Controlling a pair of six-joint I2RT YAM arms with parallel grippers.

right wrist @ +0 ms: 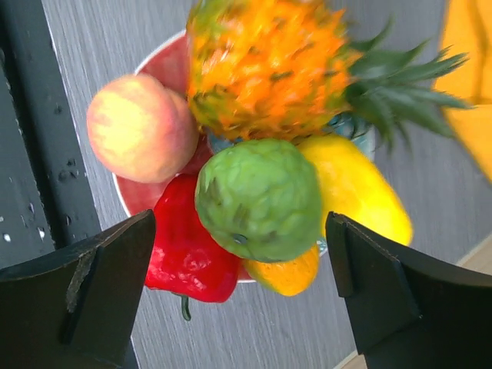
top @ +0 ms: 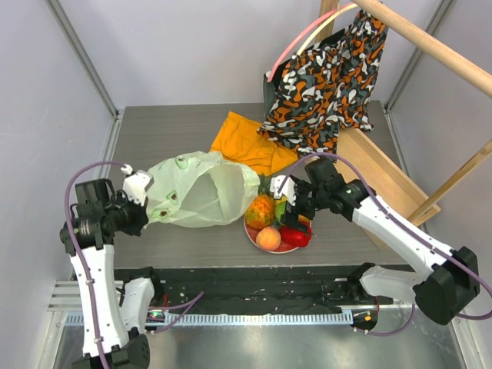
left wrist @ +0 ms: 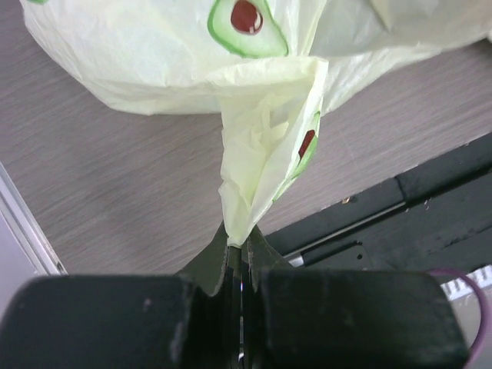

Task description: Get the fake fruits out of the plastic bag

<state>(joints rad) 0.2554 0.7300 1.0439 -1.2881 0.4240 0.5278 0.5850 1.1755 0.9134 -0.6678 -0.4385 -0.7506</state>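
Left pincer: the left gripper [left wrist: 237, 254] has its fingers pressed together on a pinched fold of the plastic bag [left wrist: 261, 146]; the fold rises out of the closed tips; in the top view this gripper [top: 142, 184] sits at the bag's left end.

Right pincer: the right gripper [right wrist: 240, 231] stands wide apart above the fruit pile, one finger on each side of the green round fruit [right wrist: 257, 200]; it holds nothing, and a gap shows on both sides.

Hard to make out: the pineapple [right wrist: 265, 69] is blurred in the right wrist view; the red plate [right wrist: 165, 65] is mostly covered by fruit; the depth of the bag past its mouth cannot be seen.

Fruits: piled on the plate just right of the bag; the peach [right wrist: 138, 127] and red pepper [right wrist: 184, 254] are on the near side; a yellow mango [right wrist: 354, 192] lies beside the green fruit, with a second mango [right wrist: 288, 277] under it.

Bag: pale green, crinkled, printed with avocados; it is held up by the left gripper with its mouth [top: 219, 196] gaping towards the plate; an orange cloth [top: 250, 142] lies behind it.
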